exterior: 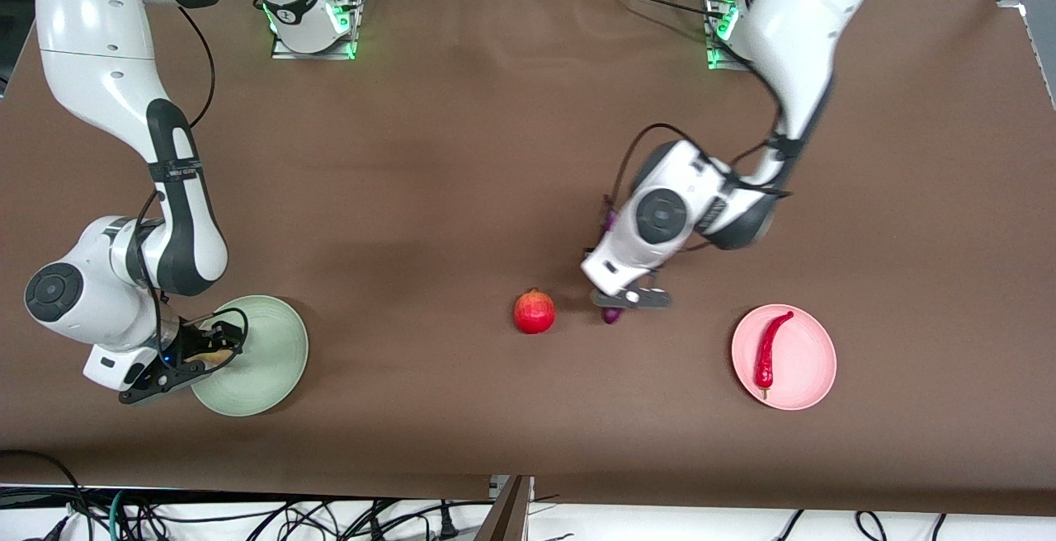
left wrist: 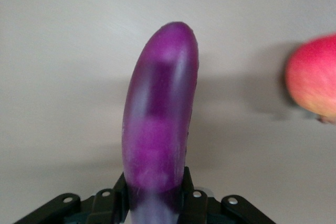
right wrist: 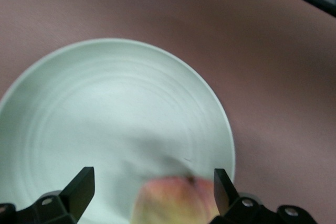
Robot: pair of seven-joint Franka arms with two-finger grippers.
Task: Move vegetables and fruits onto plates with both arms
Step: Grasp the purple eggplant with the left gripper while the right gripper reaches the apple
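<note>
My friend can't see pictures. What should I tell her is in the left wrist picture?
A long, glossy purple eggplant sticks up between the black fingers of the left gripper, which are shut on its lower end. It is seen against the plain table. A round red fruit with a yellowish patch peeks in at the picture's edge.

arms (exterior: 107,71): white shells | black joints, cables | green base lights | tools (exterior: 631,300): black

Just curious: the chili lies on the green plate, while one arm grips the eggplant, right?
Not quite. The front view shows the chili on the pink plate, not the green plate. The rest holds: the left gripper is closed on the eggplant.
</note>
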